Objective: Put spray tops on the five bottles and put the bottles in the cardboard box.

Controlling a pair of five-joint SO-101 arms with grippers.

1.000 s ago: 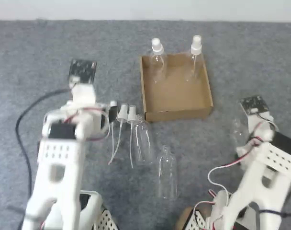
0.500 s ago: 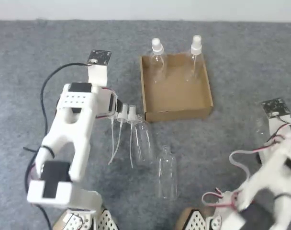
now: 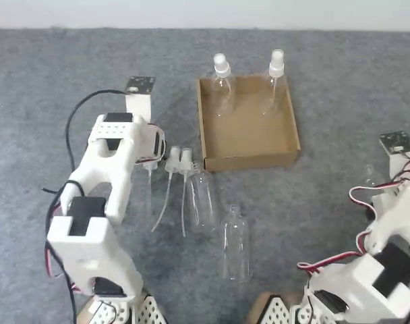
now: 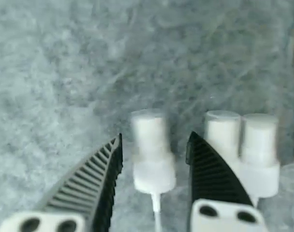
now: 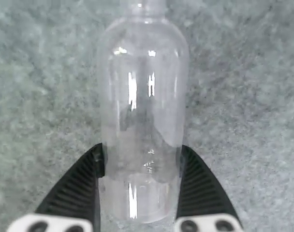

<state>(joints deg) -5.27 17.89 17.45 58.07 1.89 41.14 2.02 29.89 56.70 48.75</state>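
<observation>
Three white spray tops lie in a row on the grey carpet. My left gripper (image 4: 155, 137) stands open astride the leftmost spray top (image 4: 152, 150), with a gap on each side. The other two spray tops (image 3: 172, 159) (image 3: 186, 158) lie just beside it. My right gripper (image 5: 140, 150) is shut on a clear capless bottle (image 5: 139, 96), which sits at the table's right edge (image 3: 368, 179). Two more capless bottles lie on the carpet, one (image 3: 201, 196) by the tops and one (image 3: 235, 243) nearer the front. The cardboard box (image 3: 212, 162) holds two upright bottles with tops (image 3: 222, 81) (image 3: 276, 75).
The left arm's black cable (image 3: 73, 125) loops over the carpet on the left. The thin dip tubes (image 3: 166, 199) of the spray tops trail toward the front. Open carpet stretches between the box and the right arm.
The left arm swung down and in, bringing its open gripper down around the leftmost spray top. The right arm carried its bottle farther right.
</observation>
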